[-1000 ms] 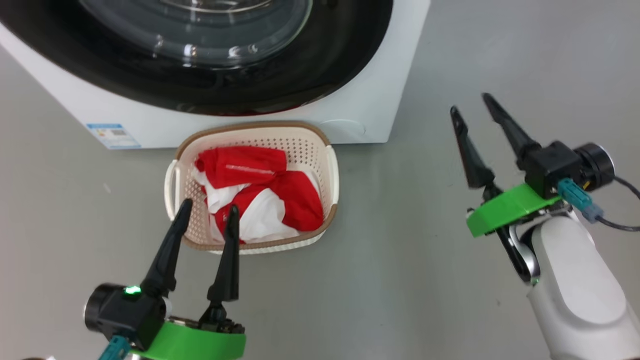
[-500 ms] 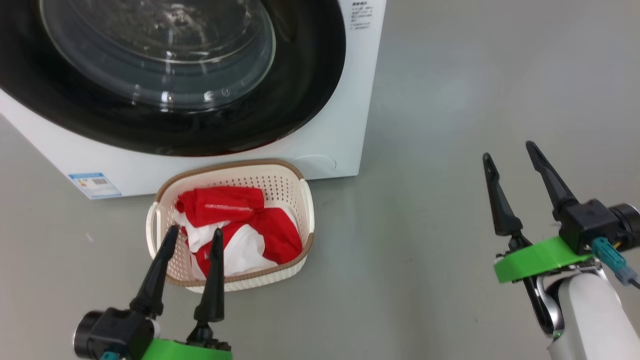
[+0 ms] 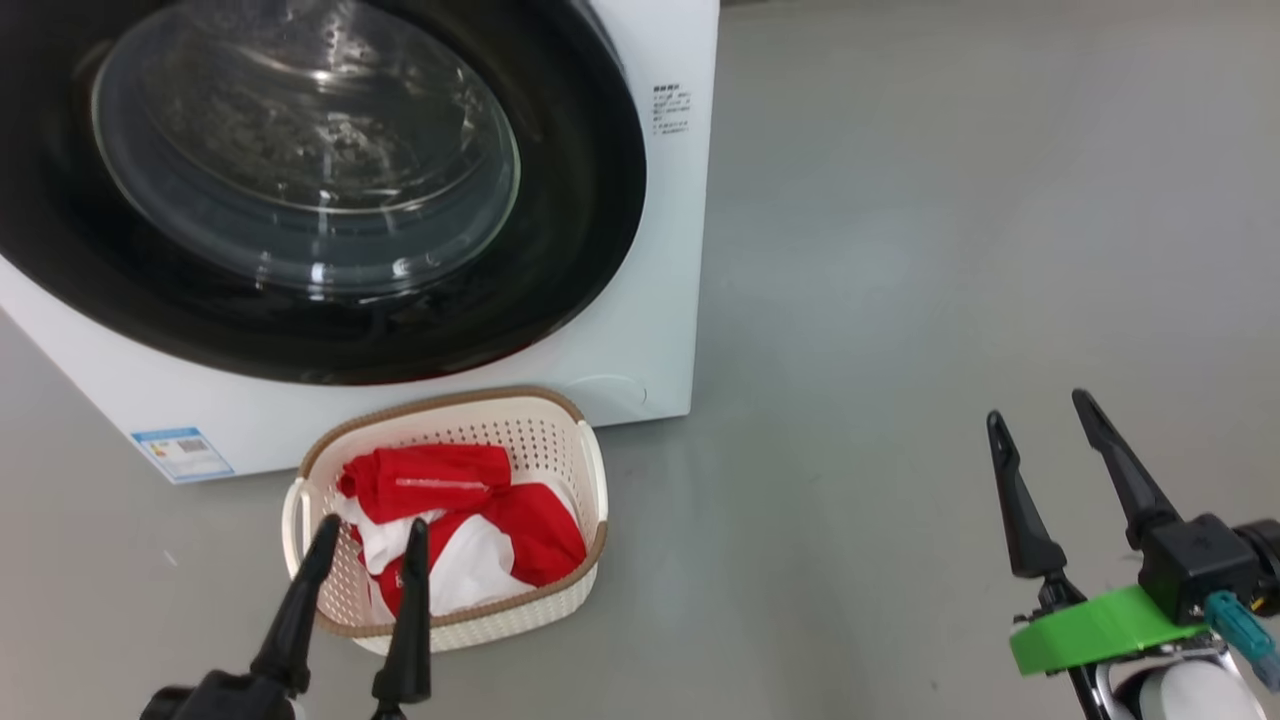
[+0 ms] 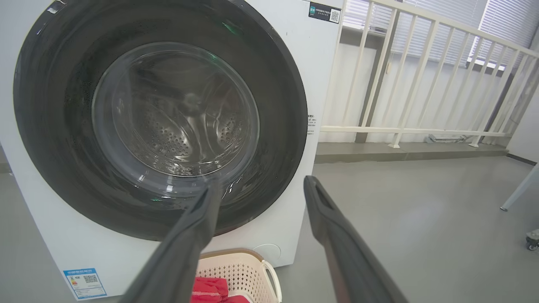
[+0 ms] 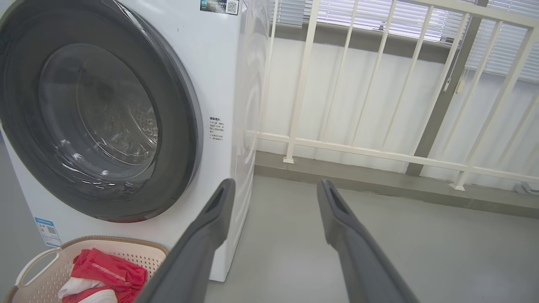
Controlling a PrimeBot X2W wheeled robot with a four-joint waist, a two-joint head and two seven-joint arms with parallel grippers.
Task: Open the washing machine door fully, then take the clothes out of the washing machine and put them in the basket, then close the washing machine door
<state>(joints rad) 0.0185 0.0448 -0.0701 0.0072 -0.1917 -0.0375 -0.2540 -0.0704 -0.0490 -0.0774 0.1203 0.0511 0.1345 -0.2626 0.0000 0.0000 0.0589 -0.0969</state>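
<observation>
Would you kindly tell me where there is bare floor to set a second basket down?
The widest bare floor lies right of the washing machine and the basket, up to the right gripper. Crowded: between the machine's front and the basket, and at the basket's near side by the left gripper.

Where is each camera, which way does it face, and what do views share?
Head view: atop the robot, facing down at the washer and basket; left gripper and right gripper show.
Left wrist view: faces the door; own fingers show.
Right wrist view: faces the washer's side and railing; own fingers show.
All share the basket with clothes.
</observation>
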